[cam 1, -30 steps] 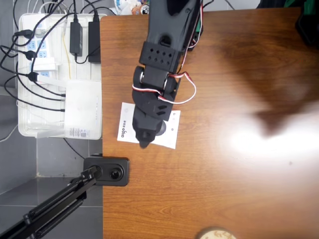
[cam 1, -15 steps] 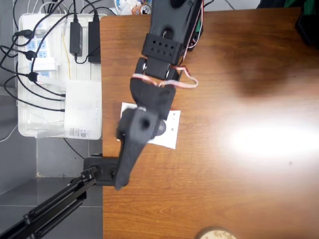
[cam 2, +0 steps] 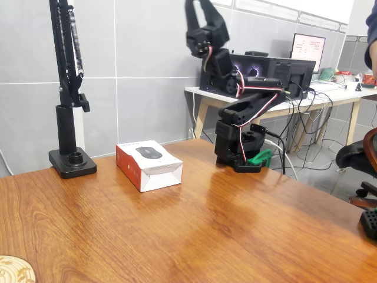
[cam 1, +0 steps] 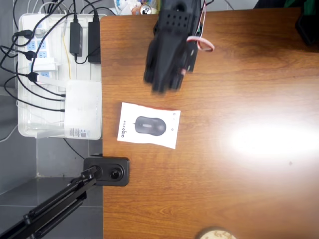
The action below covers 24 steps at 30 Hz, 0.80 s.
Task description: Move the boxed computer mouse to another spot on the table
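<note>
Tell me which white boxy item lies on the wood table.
The boxed computer mouse: black mouse pictured, resting on the table. The white router-like device sits off it, among cables.

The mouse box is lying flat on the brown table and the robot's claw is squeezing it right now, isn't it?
Not quite. The mouse box does lie flat on the brown table, but the claw isn't squeezing it. The fixed view shows the claw raised high above the arm's base, well apart from the box, with nothing touching the box.

Arm (cam 1: 169, 50) motion-blurred overhead; fingers (cam 2: 197, 7) cut off by top edge.
</note>
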Tool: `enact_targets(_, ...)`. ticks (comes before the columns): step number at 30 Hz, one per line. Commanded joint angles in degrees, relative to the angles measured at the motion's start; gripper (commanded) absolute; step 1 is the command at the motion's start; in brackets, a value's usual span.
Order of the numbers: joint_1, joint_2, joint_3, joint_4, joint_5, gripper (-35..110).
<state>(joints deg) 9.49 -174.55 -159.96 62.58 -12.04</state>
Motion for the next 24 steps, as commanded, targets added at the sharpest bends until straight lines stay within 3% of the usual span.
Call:
enact_targets(1, -1.1, -3.4, -0.5, 4.5, -1.3, 0)
enact_targets(13, -3.7, -3.6, -0.5, 30.1, -8.0, 0)
enact_targets(16, -3.7, -3.6, -0.5, 38.0, -3.5, 0)
enact_targets(24, -3.6, -3.6, -0.5, 38.8, -5.4, 0)
